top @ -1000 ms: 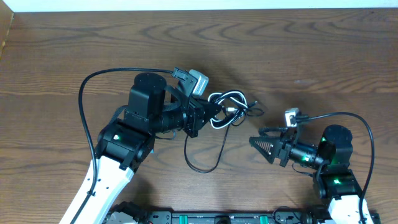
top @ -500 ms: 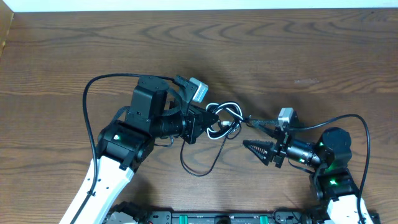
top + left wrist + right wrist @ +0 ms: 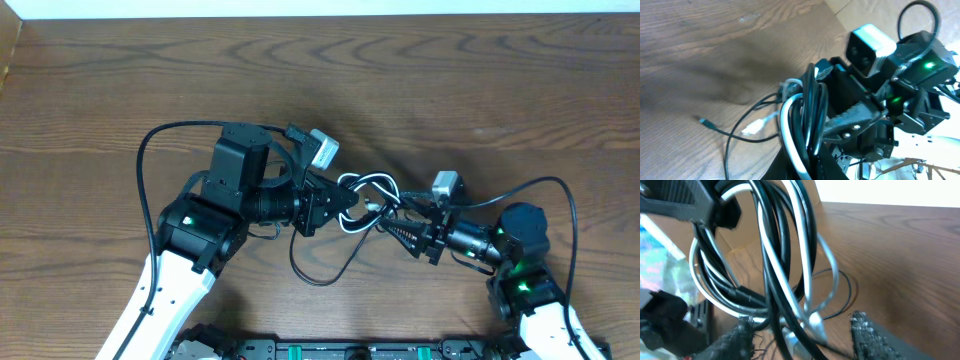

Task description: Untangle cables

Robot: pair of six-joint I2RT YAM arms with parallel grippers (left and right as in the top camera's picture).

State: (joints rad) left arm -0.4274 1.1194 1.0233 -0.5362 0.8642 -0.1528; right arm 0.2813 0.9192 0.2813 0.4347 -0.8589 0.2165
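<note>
The cables are a tangled bundle of white and black loops held off the table between the two arms. My left gripper is shut on the bundle's left side; in the left wrist view the white and black cables rise out of the gripper. My right gripper reaches in from the right. In the right wrist view the cables hang in front of it, and several strands pass between the fingers of the gripper, which stand apart. A black loop trails down onto the table.
The wooden table lies under everything. A white plug and a small black plug end hang in the air from the bundle. The right arm's wrist camera is close to the left gripper. Thick black arm cables arc beside each arm.
My right gripper has moved left to the bundle, and its jaws have narrowed around some strands. The left gripper keeps its hold and has shifted slightly back toward me.
</note>
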